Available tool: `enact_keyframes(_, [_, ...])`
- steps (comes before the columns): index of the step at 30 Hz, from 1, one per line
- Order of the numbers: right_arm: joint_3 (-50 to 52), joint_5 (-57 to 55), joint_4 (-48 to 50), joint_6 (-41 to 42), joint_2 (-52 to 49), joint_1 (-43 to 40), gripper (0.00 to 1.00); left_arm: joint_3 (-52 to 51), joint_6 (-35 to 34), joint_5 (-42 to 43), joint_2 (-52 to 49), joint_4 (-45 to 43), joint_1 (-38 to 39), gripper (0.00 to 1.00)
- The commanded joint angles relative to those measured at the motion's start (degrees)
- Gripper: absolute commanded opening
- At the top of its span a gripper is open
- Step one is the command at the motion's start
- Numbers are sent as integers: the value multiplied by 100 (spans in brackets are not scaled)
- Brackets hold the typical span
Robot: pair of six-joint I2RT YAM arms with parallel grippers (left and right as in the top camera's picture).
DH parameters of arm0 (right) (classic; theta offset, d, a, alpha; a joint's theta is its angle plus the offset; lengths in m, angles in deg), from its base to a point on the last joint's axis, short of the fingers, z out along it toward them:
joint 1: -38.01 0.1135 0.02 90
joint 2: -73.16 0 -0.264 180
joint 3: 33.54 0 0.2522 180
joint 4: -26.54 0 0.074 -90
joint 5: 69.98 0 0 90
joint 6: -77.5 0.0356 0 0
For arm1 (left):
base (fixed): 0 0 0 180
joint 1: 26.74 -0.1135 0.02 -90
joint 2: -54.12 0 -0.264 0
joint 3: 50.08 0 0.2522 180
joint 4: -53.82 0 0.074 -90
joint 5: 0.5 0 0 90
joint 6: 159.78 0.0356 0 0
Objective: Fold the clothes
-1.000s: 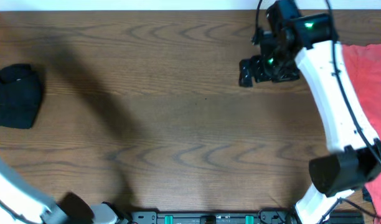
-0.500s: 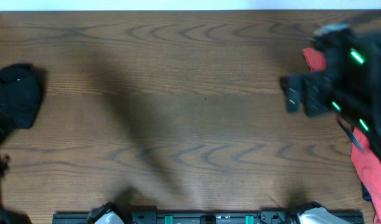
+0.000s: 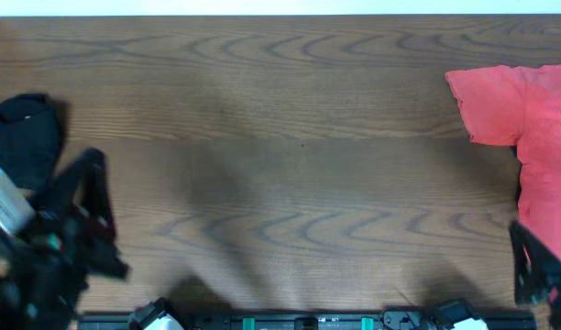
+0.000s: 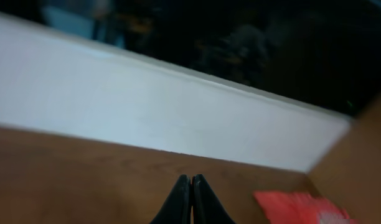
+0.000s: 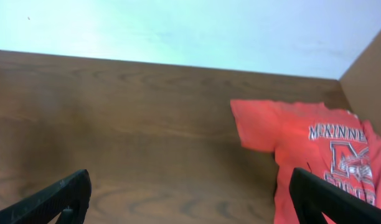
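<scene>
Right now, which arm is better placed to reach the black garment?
Likely left. The left end effector, though shut, is close to the black garment at the left edge; the right end effector, open, is far across by the red T-shirt.

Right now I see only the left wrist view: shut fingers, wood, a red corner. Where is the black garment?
Observer: The black garment lies bunched at the left edge of the table, outside your frame.
Operator: Is the right gripper holding something?
Observer: No, the right gripper is wide open and empty, over the table.
Operator: And the red thing?
Observer: It is a red T-shirt with white lettering, spread at the right edge.
</scene>
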Motion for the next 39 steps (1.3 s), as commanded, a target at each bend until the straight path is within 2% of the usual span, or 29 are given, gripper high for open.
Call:
enact_keyframes(1, [-4,-94,-205,313,186,48,99,9,330,684,280,-2,20,6])
enact_keyframes(8, [-4,-780,-234,813,382,48,99,11,282,695,304,-4,92,6])
enact_keyframes(21, [-4,-979,-256,822,382,48,99,11,286,649,262,-33,262,7])
enact_keyframes(22, [-4,-979,-254,822,382,48,99,11,286,649,262,-33,262,9])
enact_keyframes(23, [-4,-979,-254,822,382,48,99,11,286,649,262,-33,262,17])
enact_keyframes(24, [-4,-979,-254,822,382,48,99,11,284,649,262,-33,262,30])
enact_keyframes(31, [-4,-979,-254,822,382,48,99,11,284,651,262,-33,354,33])
enact_keyframes(34, [-4,-979,-254,822,382,48,99,11,284,651,262,-31,433,57])
enact_keyframes(39, [-4,-979,-256,822,382,48,99,11,219,656,262,-15,570,75])
